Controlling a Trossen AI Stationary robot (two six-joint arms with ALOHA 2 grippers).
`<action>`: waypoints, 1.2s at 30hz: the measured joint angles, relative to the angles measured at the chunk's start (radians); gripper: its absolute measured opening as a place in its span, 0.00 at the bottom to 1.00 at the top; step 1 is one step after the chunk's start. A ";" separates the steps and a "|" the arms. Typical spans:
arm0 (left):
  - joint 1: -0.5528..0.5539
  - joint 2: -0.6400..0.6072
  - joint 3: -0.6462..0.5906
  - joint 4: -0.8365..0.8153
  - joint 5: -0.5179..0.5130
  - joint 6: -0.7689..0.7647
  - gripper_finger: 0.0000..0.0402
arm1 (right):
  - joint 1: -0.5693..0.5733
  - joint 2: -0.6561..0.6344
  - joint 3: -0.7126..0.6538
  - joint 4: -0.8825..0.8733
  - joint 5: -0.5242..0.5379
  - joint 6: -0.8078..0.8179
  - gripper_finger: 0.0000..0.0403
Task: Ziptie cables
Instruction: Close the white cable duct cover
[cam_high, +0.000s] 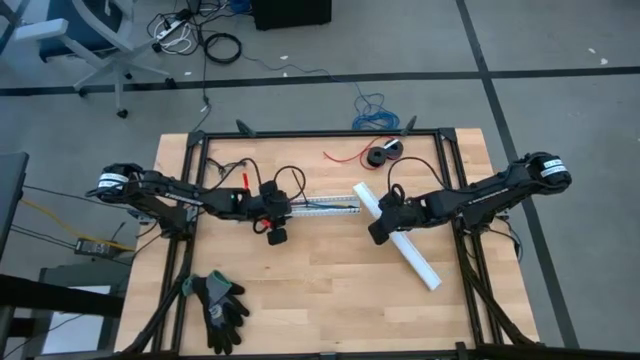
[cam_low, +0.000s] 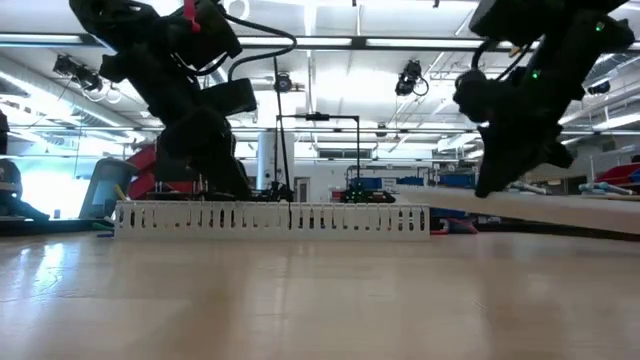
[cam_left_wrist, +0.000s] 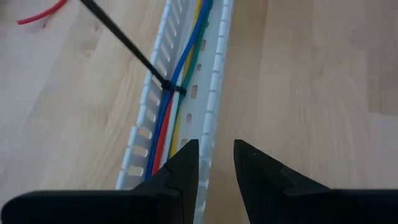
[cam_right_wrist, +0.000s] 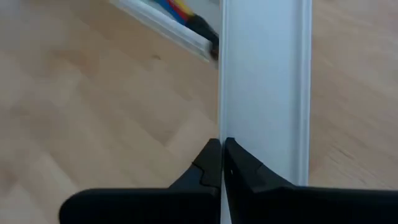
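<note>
The cables (cam_left_wrist: 177, 93), blue, green, yellow and red, lie inside a white slotted wire duct (cam_high: 325, 206) near the middle of the high view, running left to right across the wooden table (cam_high: 330, 300). A black zip tie (cam_left_wrist: 127, 46) is looped around them, its tail slanting toward the upper left of the left wrist view. The left gripper (cam_left_wrist: 216, 163) sits over the duct's left end, its jaws a little spread with nothing between them. The right gripper (cam_right_wrist: 221, 163) is right of center in the high view, jaws pressed together on the edge of a long white cover strip (cam_high: 405, 243) that runs diagonally toward the lower right. A pair of dark gloves (cam_high: 220, 305) rests at the lower left of the table. A red wire with a black spool (cam_high: 380, 155) lies near the upper edge.
</note>
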 joint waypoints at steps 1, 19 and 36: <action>0.000 0.000 0.003 0.000 0.008 0.003 0.27 | 0.005 -0.001 0.000 0.023 0.000 -0.014 0.00; -0.006 0.000 0.010 0.292 0.093 0.187 0.27 | 0.093 0.000 0.001 0.165 -0.133 -0.185 0.00; -0.059 0.107 0.010 0.469 0.041 0.972 0.27 | 0.096 0.001 0.002 0.322 -0.318 -0.311 0.00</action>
